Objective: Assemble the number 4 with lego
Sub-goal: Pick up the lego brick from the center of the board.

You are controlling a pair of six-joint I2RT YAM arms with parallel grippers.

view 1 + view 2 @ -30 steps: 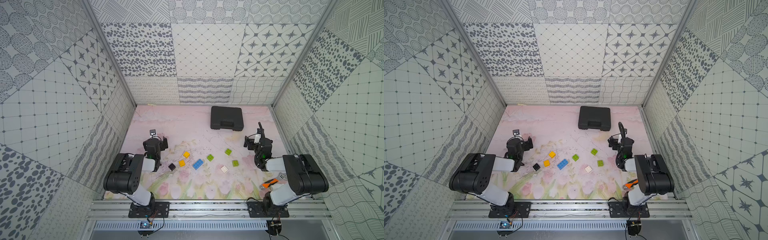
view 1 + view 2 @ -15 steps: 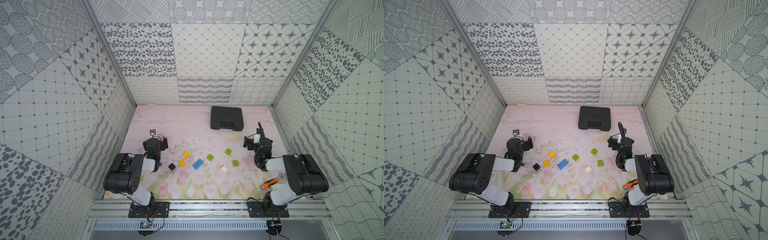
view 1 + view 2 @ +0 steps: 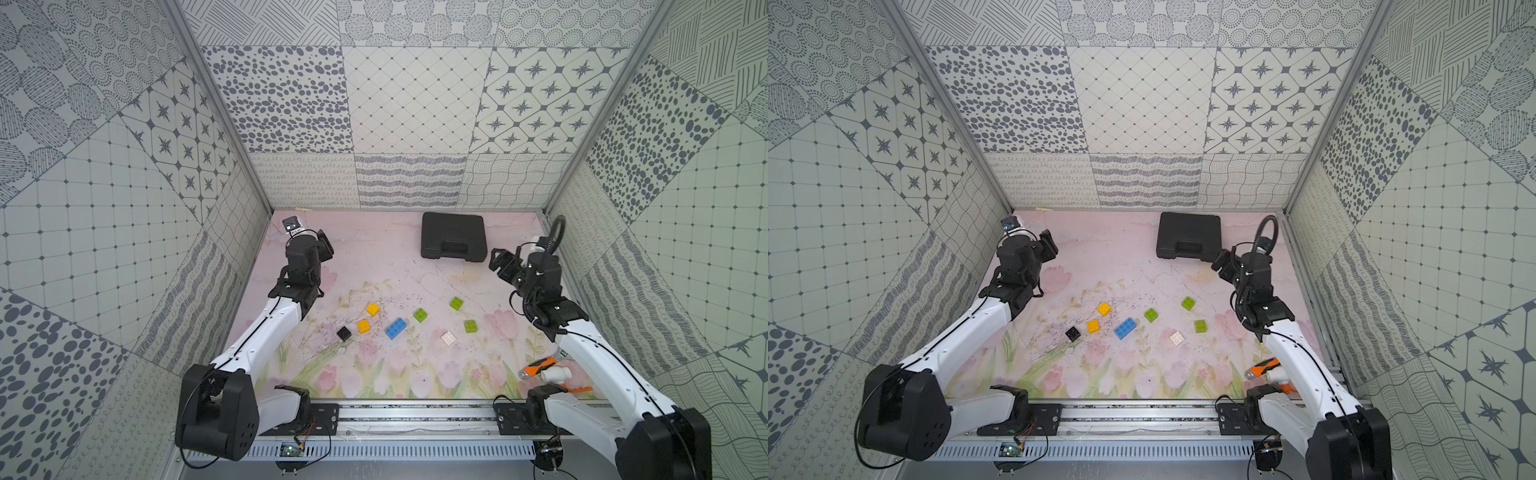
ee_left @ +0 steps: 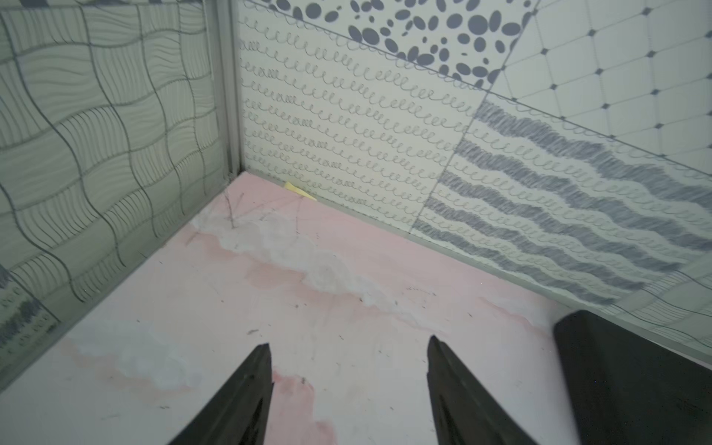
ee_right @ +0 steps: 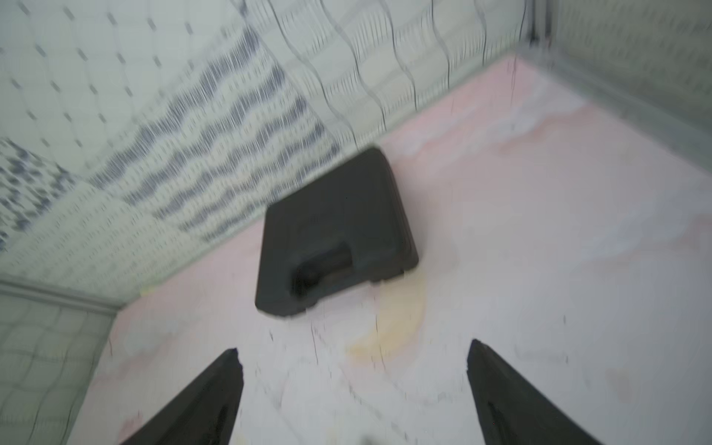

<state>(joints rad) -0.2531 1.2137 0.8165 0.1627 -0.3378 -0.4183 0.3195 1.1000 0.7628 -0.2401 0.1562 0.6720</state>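
**Eight loose bricks on the desk, both claws open and empty**

The small studded plastic lego bricks (image 3: 395, 328) lie scattered in the middle of the pink flower-printed desk (image 3: 374, 257). Each brick lies apart from the others, so the number 4 is not yet built.

Going from the left arm's side to the right arm's side, I see first the black square brick (image 3: 343, 333). Then come two yellow bricks, one (image 3: 364, 326) just beside the black one and one (image 3: 372, 308) a little further back. Next is the longer blue brick (image 3: 1125, 328), which lies at a slant. After it come three lime green bricks (image 3: 420, 315) (image 3: 456, 303) (image 3: 471, 326). The white square brick (image 3: 448, 338) lies between the first two green ones, nearer to the front rail.

The left claw (image 3: 325, 248) is held up close to the left wall, well apart from all the bricks. In the left wrist view its two dark fingers (image 4: 239, 397) stand apart, with only bare desk between them.

The right claw (image 3: 500, 262) is held just beside the front corner of the black plastic carrying case (image 3: 453, 242), which rests near the back wall. The right wrist view is blurred. It shows the fingers (image 5: 512, 397) spread wide, nothing between them, and the case ahead of them.

An orange-handled wrench (image 3: 540, 368) lies at the front on the right side, partly under the right arm.
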